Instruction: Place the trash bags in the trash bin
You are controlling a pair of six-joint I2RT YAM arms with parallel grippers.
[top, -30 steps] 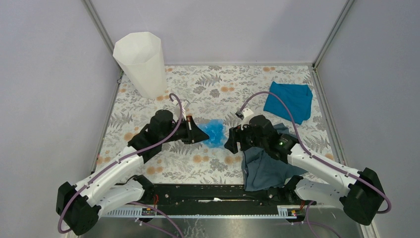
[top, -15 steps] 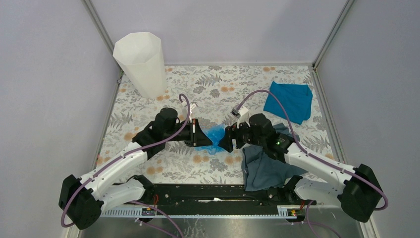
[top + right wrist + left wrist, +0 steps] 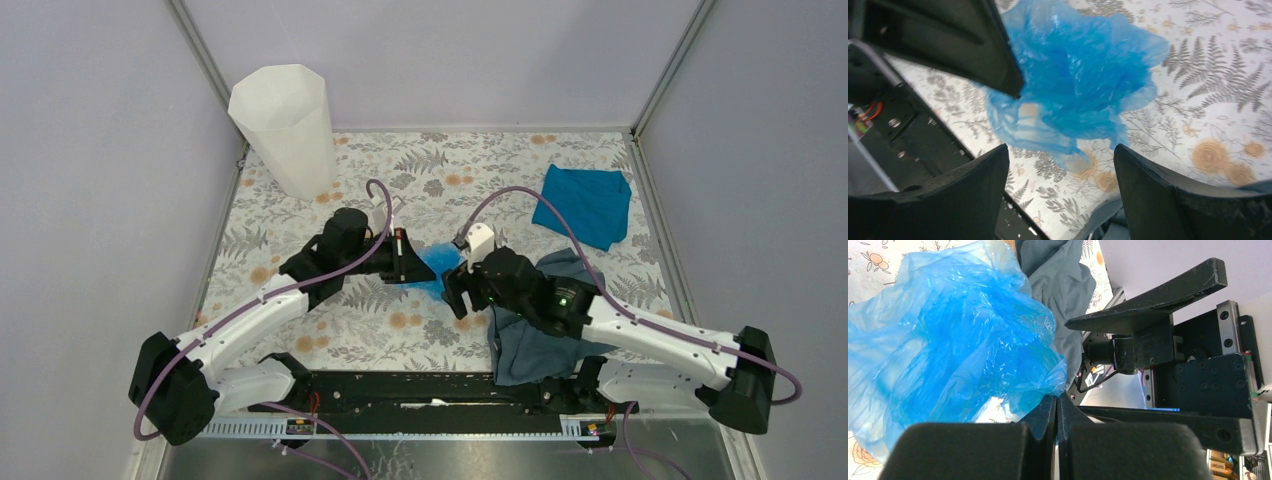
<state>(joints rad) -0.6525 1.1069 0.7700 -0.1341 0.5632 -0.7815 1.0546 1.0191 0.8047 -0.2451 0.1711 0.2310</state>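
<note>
Pinching a corner of the trash bag (image 3: 948, 340) with the left tool (image 3: 1057, 407), pressed together, clear only from the left wrist. From the right wrist, right tool (image 3: 1063, 157) spread wide just short of the bag. From above, bag at the middle of the table (image 3: 420, 170), well apart from the trash bin (image 3: 285, 125); grey cloth (image 3: 530, 340) under the right arm.

teal cloth (image 3: 585, 205) at the far right of the fern-print table (image 3: 430, 170), grey-blue cloth (image 3: 530, 345) nearer

Bare tabletop (image 3: 300, 230) runs from left gripper (image 3: 408, 268) back to trash bin (image 3: 285, 125), its rim open upward. Right gripper (image 3: 455, 292) crowds trash bag (image 3: 432, 262) from the right. Grey cloth (image 3: 535, 340) and teal cloth (image 3: 585, 205) cover the right side.
</note>
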